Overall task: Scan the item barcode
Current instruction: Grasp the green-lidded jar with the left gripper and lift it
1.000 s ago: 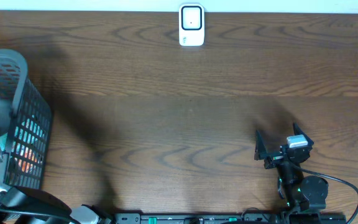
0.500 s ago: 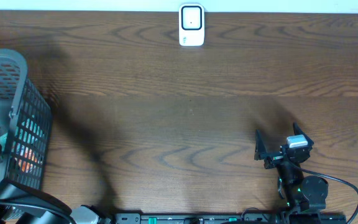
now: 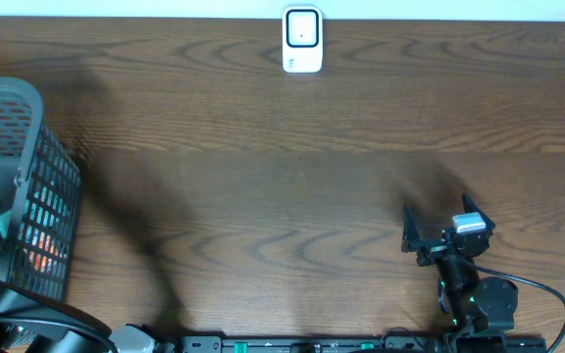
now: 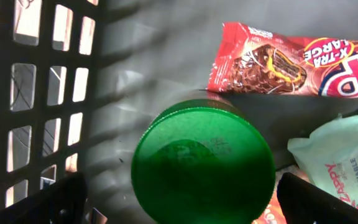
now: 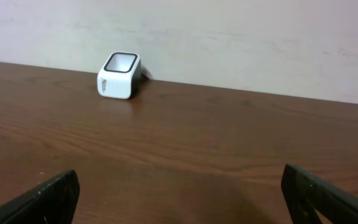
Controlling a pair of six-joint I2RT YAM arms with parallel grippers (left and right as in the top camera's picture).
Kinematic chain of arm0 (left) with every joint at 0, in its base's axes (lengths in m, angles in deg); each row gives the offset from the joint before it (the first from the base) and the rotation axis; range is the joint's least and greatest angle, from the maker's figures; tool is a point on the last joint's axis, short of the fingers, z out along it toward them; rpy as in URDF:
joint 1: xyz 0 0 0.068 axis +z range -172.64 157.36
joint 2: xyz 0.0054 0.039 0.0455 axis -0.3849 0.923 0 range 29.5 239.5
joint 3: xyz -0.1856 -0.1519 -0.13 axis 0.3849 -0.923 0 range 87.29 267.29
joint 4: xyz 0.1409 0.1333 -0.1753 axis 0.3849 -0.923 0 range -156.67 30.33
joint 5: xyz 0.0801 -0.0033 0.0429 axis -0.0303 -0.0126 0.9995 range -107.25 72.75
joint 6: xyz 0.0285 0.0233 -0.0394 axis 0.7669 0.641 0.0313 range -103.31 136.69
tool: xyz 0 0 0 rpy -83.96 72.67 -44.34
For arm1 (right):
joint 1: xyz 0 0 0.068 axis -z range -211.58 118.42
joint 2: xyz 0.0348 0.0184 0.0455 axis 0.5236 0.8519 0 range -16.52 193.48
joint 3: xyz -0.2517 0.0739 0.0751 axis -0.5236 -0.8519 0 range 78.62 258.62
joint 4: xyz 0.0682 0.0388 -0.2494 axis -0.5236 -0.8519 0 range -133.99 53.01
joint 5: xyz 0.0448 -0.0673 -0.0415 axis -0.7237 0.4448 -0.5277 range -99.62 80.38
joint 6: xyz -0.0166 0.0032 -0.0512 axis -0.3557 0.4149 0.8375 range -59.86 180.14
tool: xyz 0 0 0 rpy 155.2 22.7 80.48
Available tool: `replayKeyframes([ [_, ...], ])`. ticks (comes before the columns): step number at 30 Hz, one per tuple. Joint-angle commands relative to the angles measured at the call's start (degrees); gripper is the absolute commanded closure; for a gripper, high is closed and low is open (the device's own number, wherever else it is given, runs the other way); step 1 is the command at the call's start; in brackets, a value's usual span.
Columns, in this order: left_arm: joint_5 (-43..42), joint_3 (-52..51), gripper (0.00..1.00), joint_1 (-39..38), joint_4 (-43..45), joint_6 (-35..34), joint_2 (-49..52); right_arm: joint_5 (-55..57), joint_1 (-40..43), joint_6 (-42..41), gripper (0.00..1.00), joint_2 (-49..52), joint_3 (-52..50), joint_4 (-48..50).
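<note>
Left end effector [image 4: 194, 205] is wide open and gripping nothing, down inside the grey basket [image 3: 27, 147] at the left edge of the surface [image 3: 263, 196]. Its jaws are spread over a green-lidded jar [image 4: 202, 165]. A red chocolate bar [image 4: 291, 62] and a wipes pack [image 4: 347, 155] lie just beside the jar. Right end effector [image 3: 439, 227] is open and empty, front right. White scanner [image 3: 302, 39] sits at the far edge, centre.

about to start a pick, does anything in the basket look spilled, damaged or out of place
Nothing stands out. In the basket the green-lidded jar stands upright, the chocolate bar wrapper looks intact, and the wipes pack lies beside them; no spill shows.
</note>
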Motion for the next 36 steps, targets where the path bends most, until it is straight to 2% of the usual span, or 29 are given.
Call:
replayKeyframes([
  [1,-0.8,-0.3,0.02,0.1,0.7,0.8,1.4,0.3,-0.5,0.5,0.01,0.0,-0.1,-0.2],
  [17,-0.7,-0.3,0.01,0.3,3.0,0.8,11.8,0.3,-0.5,0.5,0.01,0.0,-0.1,-0.2],
  [20,-0.7,-0.2,0.16,0.8,3.1,1.7,11.5,0.3,-0.5,0.5,0.01,0.0,-0.1,-0.2],
  [26,-0.8,0.2,0.30,2.4,1.9,2.3,11.1,0.3,-0.5,0.5,0.01,0.0,-0.1,-0.2],
  [31,-1.4,2.7,0.37,2.6,-0.5,2.5,9.6,0.3,-0.5,0.5,0.01,0.0,-0.1,-0.2],
  [36,-8.6,6.7,0.37,2.5,-2.8,4.2,5.8,0.3,-0.5,0.5,0.01,0.0,-0.1,-0.2],
])
